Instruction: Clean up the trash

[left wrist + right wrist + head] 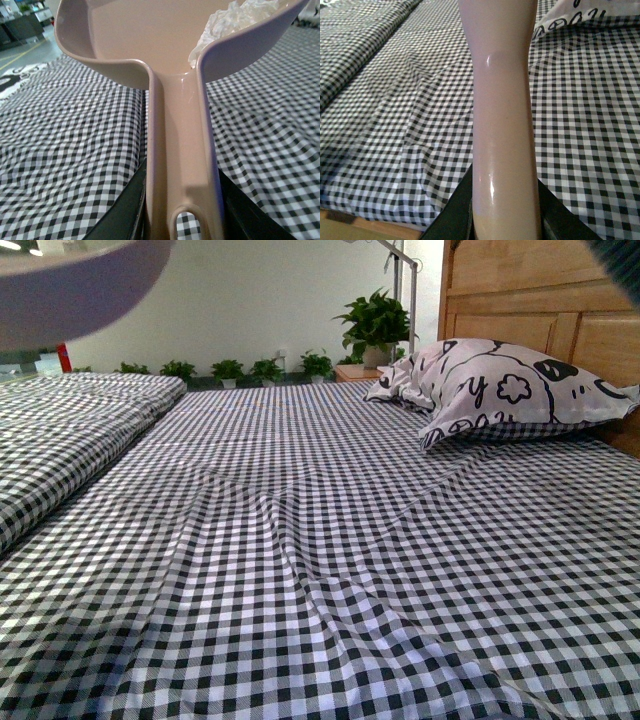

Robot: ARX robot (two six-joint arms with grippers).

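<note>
One pillow (510, 385) lies at the headboard of the checked bed (300, 540). Left fingers (127, 210) clamp the dustpan (125, 40) handle, long axis pointing away; the trash (235, 20) sits in its pan. Right fingers (455, 210) grip a beige handle (502, 115).

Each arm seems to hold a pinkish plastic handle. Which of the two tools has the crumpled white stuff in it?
The left arm's dustpan: the white trash sits in its scoop. The right arm's handle shows only a bare shaft.
</note>
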